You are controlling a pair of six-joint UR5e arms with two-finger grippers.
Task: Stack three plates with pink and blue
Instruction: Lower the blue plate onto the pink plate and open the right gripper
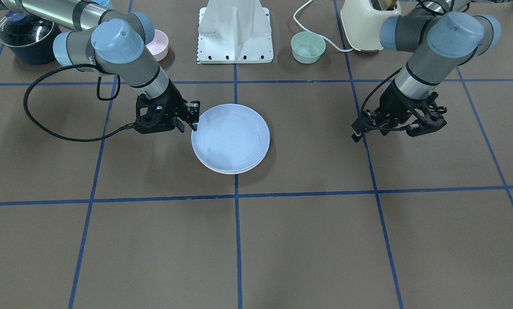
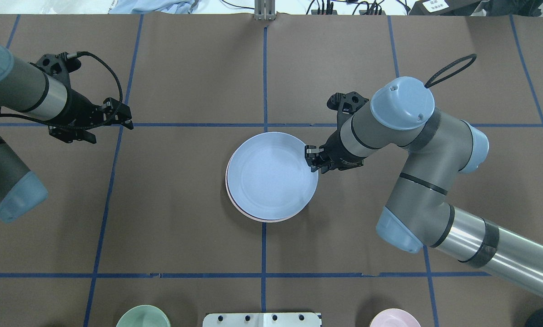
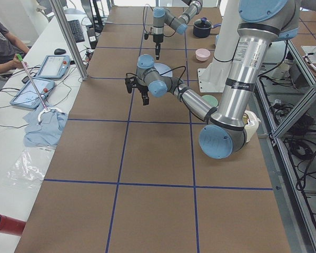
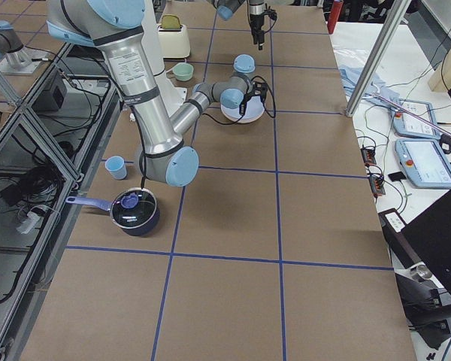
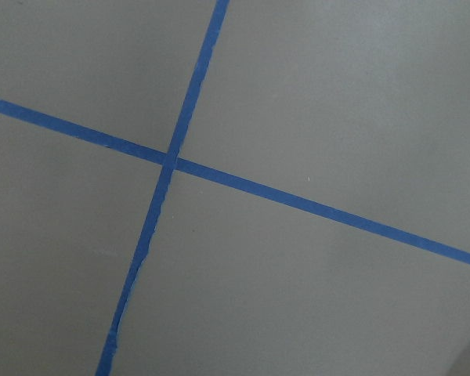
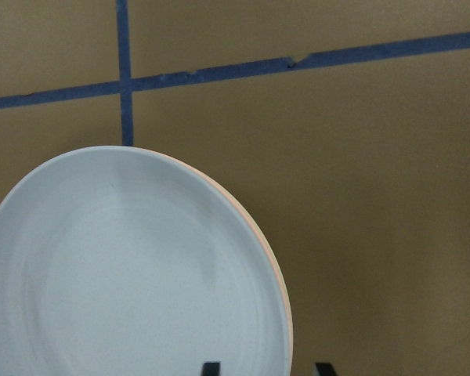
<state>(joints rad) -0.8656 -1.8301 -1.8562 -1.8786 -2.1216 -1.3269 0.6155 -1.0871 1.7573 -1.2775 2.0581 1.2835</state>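
A light blue plate [image 1: 230, 135] lies on top of a stack at the table's centre, also seen from overhead [image 2: 271, 175] and in the right wrist view [image 6: 125, 274]. A pink plate's rim [image 2: 257, 219] shows just under it. The cream-green plate is not to be made out. My right gripper [image 2: 311, 159] is open at the stack's edge. Its fingertips [image 6: 210, 368] stand on either side of the rim and hold nothing. My left gripper [image 2: 122, 117] hangs open and empty over bare table, far from the stack. It also shows in the front-facing view [image 1: 358, 128].
A small pink bowl [image 1: 158, 44] and a small mint-green bowl [image 1: 308, 47] sit beside the white robot base [image 1: 235, 34]. A cream toaster [image 1: 363, 21] stands behind the left arm. A dark blue lidded pot [image 1: 26, 36] stands behind the right arm.
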